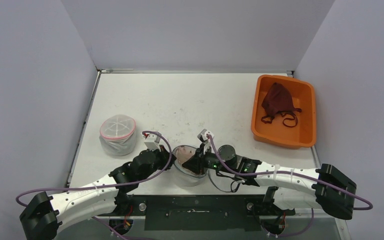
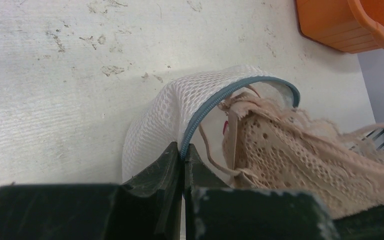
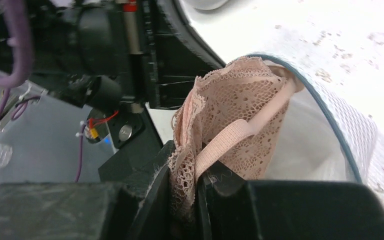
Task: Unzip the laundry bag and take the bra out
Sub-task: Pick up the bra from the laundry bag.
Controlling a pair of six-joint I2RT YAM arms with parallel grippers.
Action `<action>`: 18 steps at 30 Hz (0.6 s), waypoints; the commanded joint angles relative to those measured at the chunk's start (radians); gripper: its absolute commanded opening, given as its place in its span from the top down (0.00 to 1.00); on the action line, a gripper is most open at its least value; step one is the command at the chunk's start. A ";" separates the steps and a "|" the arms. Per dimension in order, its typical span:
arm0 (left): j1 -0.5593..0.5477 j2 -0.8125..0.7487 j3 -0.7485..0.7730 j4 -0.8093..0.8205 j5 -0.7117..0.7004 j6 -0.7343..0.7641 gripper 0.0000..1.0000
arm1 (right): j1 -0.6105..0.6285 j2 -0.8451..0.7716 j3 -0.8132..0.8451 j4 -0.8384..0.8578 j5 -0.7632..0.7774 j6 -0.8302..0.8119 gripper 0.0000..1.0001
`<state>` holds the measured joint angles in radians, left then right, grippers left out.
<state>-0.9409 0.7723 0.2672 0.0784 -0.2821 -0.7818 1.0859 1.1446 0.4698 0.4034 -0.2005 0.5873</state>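
A white mesh laundry bag (image 1: 187, 172) stands open near the table's front edge, its blue-grey zipper rim (image 2: 230, 92) gaping. My left gripper (image 2: 183, 152) is shut on that rim at the bag's left side. A beige lace bra (image 2: 300, 160) sticks up out of the opening. My right gripper (image 3: 184, 175) is shut on the bra's lace edge and strap (image 3: 230, 137), just above the bag (image 3: 350, 135). In the top view the two grippers meet over the bag, left gripper (image 1: 172, 156) and right gripper (image 1: 198, 161).
A second zipped mesh bag (image 1: 118, 134) with a pink rim sits at the left. An orange bin (image 1: 307, 131) at the right holds a dark red bra (image 1: 278, 102). Grey walls close in the table on three sides.
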 commanded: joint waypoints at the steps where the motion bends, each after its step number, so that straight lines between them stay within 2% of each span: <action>1: -0.003 -0.007 0.035 -0.004 -0.036 0.005 1.00 | 0.014 -0.059 0.073 0.046 -0.180 -0.107 0.95; 5: -0.001 -0.004 0.038 -0.004 -0.044 0.007 1.00 | 0.006 -0.121 0.106 0.017 -0.241 -0.131 0.95; 11: -0.002 -0.007 0.037 -0.007 -0.050 0.006 1.00 | -0.028 -0.223 0.173 -0.032 -0.253 -0.157 0.95; 18: -0.001 -0.031 0.035 0.019 -0.059 -0.001 1.00 | -0.038 -0.295 0.196 -0.007 -0.132 -0.178 0.95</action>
<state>-0.9417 0.7654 0.2684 0.0631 -0.3141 -0.7818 1.0531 0.8928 0.6289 0.3130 -0.3962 0.4419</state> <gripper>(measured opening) 0.019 0.143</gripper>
